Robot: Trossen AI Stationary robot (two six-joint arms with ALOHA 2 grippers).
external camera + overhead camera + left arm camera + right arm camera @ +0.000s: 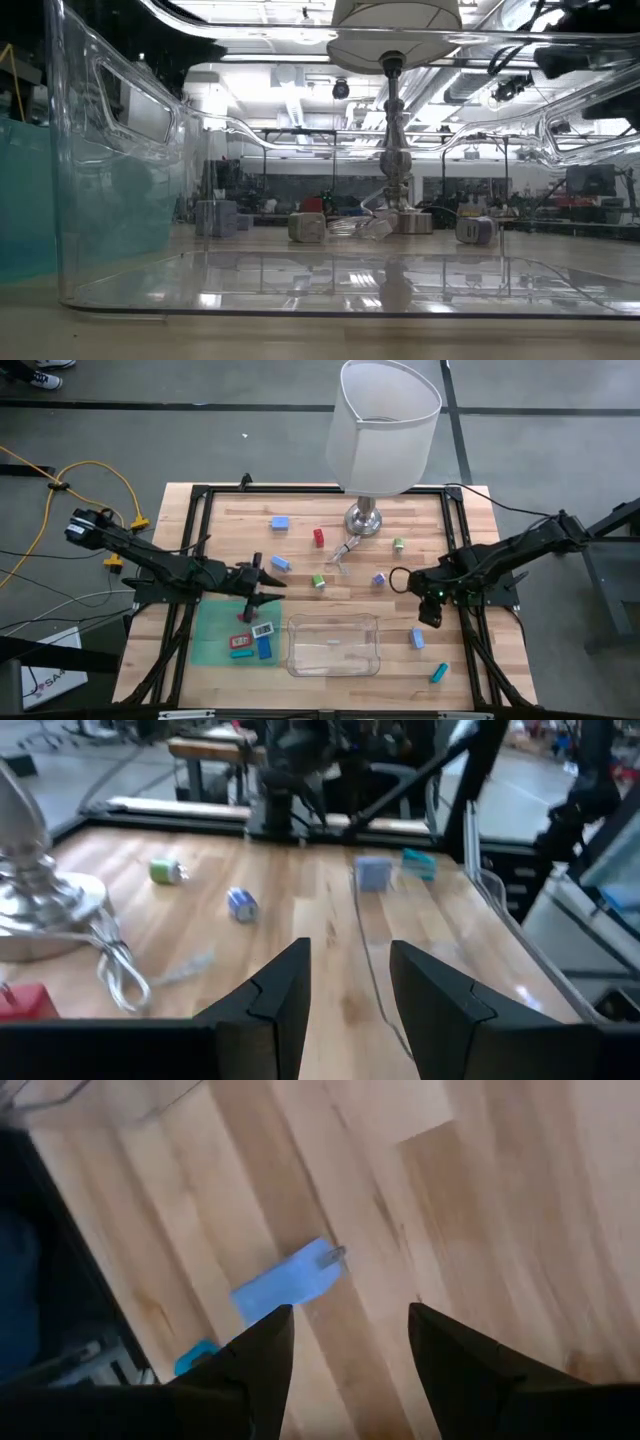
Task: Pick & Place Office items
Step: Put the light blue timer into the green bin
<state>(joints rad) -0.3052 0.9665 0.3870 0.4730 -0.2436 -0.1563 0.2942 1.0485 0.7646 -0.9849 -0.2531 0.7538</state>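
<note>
Small office items lie scattered on the wooden table: a blue block (280, 522), a red piece (319, 537), green pieces (398, 544) (318, 581), and several more on the green mat (215, 645). My right gripper (430, 618) (350, 1320) hangs open over the table, just short of a light blue block (417, 638) (290, 1285); a teal stick (439, 673) lies nearer the near edge. My left gripper (270, 582) (345, 955) is open and empty at the mat's far edge, pointing toward the table's right.
A clear plastic tray (333, 645) sits near the table's near edge, between the mat and the light blue block. A lamp with a silver base (365, 520) and a white shade (385, 425) stands at the far middle, its cord (120, 975) trailing across the wood.
</note>
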